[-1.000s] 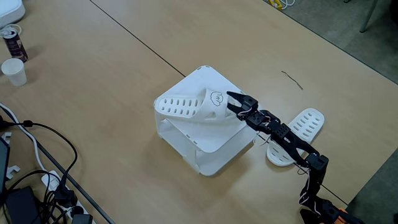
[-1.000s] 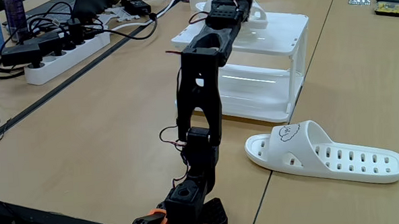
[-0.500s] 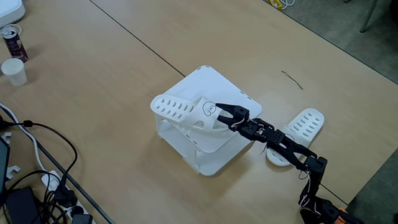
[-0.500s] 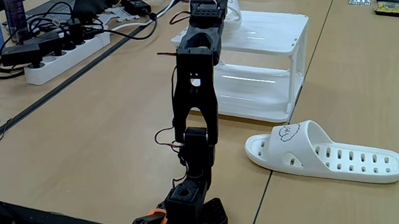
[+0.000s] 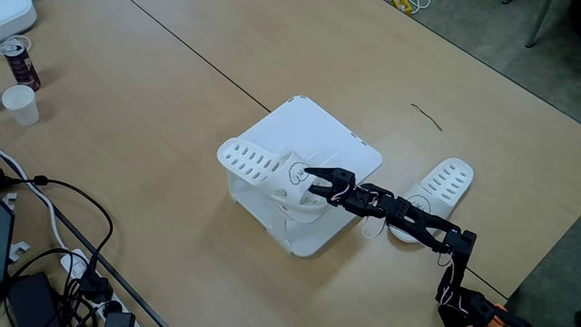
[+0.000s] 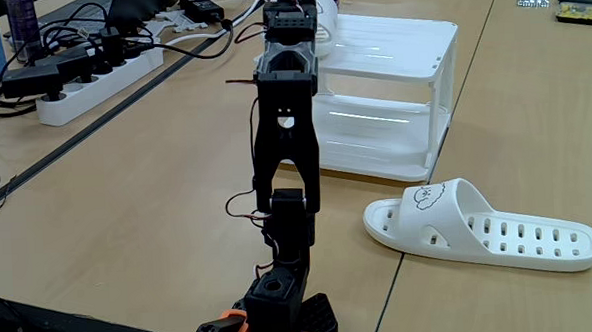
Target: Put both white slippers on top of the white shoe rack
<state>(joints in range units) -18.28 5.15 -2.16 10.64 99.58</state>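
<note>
The white shoe rack (image 5: pixel 327 136) stands mid-table, its flat top facing up. One white slipper (image 5: pixel 250 162) lies on that top toward the left side, its holed sole sticking out past the rack's left edge and its puppy-face strap toward the arm. My gripper (image 5: pixel 310 178) is open at that strap, over the rack's front corner. The other white slipper (image 5: pixel 445 182) lies on the table to the right of the rack, partly behind my arm. In the low fixed view this slipper (image 6: pixel 489 236) sits in front of the rack (image 6: pixel 401 41), right of my arm (image 6: pixel 285 136).
A paper cup (image 5: pixel 20 104) and a can (image 5: pixel 18 62) stand at the far left. Cables and a power strip (image 6: pixel 92 75) crowd the table's left side. A thin bit of wire (image 5: pixel 427 116) lies beyond the rack. A dark seam crosses the tabletop.
My gripper has moved left and forward across the rack top, taking the slipper along. The slipper now overhangs the rack's left edge more. The slipper on the table has not moved.
</note>
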